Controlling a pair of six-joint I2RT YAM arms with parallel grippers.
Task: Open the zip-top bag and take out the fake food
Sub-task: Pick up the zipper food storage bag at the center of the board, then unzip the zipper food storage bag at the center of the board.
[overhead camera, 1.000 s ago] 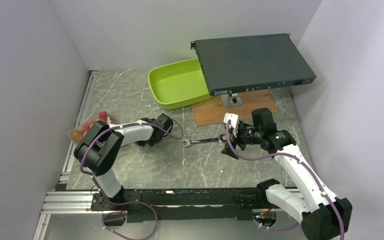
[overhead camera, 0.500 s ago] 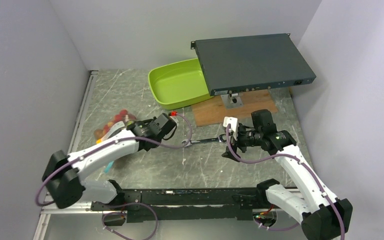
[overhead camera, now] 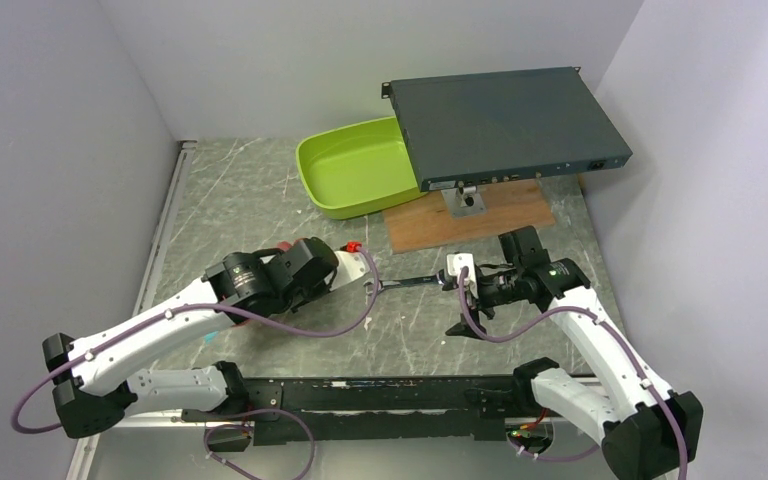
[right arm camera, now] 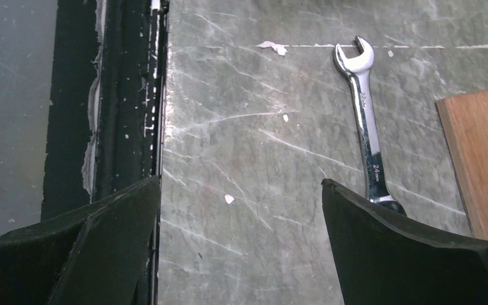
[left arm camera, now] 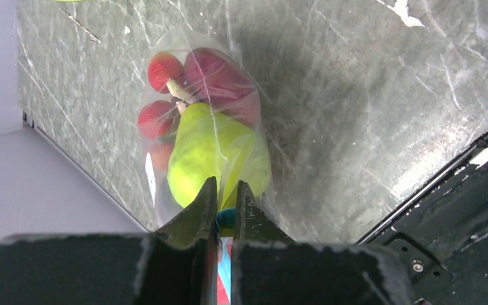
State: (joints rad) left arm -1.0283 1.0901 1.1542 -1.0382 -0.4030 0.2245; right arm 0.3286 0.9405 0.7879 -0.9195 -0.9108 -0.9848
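My left gripper point(left arm camera: 222, 197) is shut on the mouth of the zip-top bag point(left arm camera: 254, 133), which hangs below it over the table. A bit of the blue zip strip shows between the fingers. Inside the clear bag is the fake food: a green pear point(left arm camera: 200, 152), red strawberry-like pieces point(left arm camera: 164, 68) and a dark red piece point(left arm camera: 219, 76). In the top view the left wrist point(overhead camera: 295, 270) hides the bag, apart from a red speck point(overhead camera: 285, 246). My right gripper point(overhead camera: 463, 308) is open and empty above the table, also in the right wrist view point(right arm camera: 241, 190).
A silver wrench point(overhead camera: 410, 283) lies between the arms, just left of my right fingers point(right arm camera: 365, 127). A lime-green tray point(overhead camera: 355, 165) stands at the back. A dark flat device point(overhead camera: 505, 125) stands over a wooden board point(overhead camera: 460, 215). A black rail point(overhead camera: 380, 390) runs along the near edge.
My left arm has risen from the table, carrying the bag of fake food with it. My right gripper has shifted slightly toward the near edge.
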